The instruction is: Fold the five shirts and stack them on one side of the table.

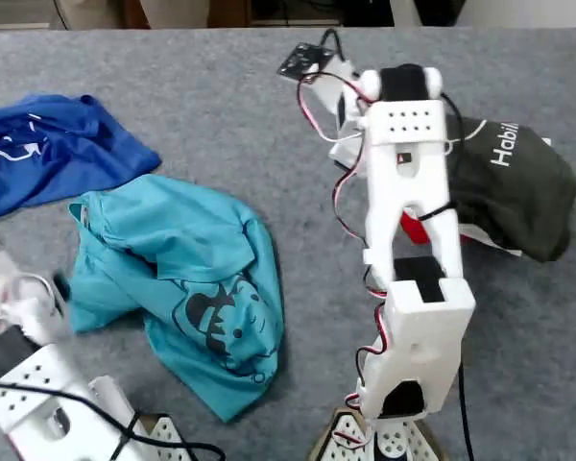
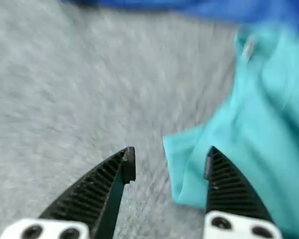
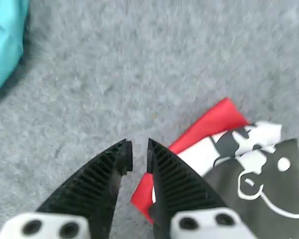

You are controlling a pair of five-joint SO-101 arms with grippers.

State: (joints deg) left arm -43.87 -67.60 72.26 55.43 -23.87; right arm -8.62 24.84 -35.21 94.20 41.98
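Grey table point(image 1: 221, 86) under everything. Teal shirt point(image 1: 187, 279) lies crumpled and unfolded, left of centre. Blue shirt point(image 1: 48, 149) is bunched up behind it at the left edge; the two touch.

On the right side, dark shirt point(image 1: 514, 187) sits on top of a pile. We see a red shirt point(image 3: 209, 129) and a white printed shirt point(image 3: 224, 149) sticking out from under it.

Right arm point(image 1: 408, 192) stretches up the middle-right of the table, over the pile's left edge. Left arm point(image 1: 29, 384) is at the near-left corner.

Right gripper point(image 3: 137, 147) is above bare table just beside the red corner, with a thin slit between the jaws and nothing held. Left gripper point(image 2: 170, 154) has jaws well apart. The teal corner shows between the tips, unclamped, and we can't tell if it touches.
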